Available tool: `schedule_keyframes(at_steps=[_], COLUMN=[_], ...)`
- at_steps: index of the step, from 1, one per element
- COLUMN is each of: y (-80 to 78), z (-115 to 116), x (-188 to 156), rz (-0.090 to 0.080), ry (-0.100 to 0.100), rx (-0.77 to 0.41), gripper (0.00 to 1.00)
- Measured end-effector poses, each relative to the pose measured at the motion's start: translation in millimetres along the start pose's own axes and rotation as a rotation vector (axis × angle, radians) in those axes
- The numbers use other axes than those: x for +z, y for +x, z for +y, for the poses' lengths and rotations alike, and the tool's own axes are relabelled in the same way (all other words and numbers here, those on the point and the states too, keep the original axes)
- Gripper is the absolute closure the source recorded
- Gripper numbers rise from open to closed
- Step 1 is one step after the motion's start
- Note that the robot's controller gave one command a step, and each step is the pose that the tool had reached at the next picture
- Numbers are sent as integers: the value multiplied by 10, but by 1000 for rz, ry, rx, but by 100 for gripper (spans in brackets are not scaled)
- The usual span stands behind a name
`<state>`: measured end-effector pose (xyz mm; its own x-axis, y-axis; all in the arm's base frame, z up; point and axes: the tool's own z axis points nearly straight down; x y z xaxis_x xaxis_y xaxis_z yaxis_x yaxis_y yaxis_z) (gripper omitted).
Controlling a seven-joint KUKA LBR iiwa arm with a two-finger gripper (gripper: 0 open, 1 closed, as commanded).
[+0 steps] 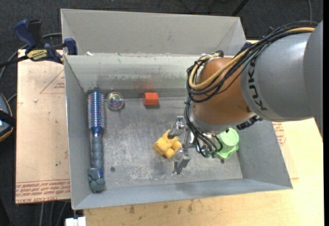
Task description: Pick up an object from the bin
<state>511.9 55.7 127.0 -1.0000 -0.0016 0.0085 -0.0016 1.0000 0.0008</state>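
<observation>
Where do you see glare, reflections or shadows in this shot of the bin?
In the camera view, the bin's back wall mirrors the orange block as a faint reddish smear just above it. The small shiny ball carries a bright glint. In the same view, a soft shadow darkens the floor under the tool, beside the yellow toy.

grey bin (134,135) — brush (95,117) | ball (115,100) | orange block (150,98) | yellow toy (166,145) | green piece (229,140)
</observation>
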Motion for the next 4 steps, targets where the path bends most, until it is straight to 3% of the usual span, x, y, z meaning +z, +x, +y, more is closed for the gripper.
schedule_keyframes(at_steps=[1,2,3,4], y=[-153,-117,-132,-140], z=[-29,-51,-43,12], x=[249,279,278,524], rz=[-29,-13,-19,-9], ry=[-7,-2,-3,0], rx=[161,164,166,217], gripper=[0,100,100,100])
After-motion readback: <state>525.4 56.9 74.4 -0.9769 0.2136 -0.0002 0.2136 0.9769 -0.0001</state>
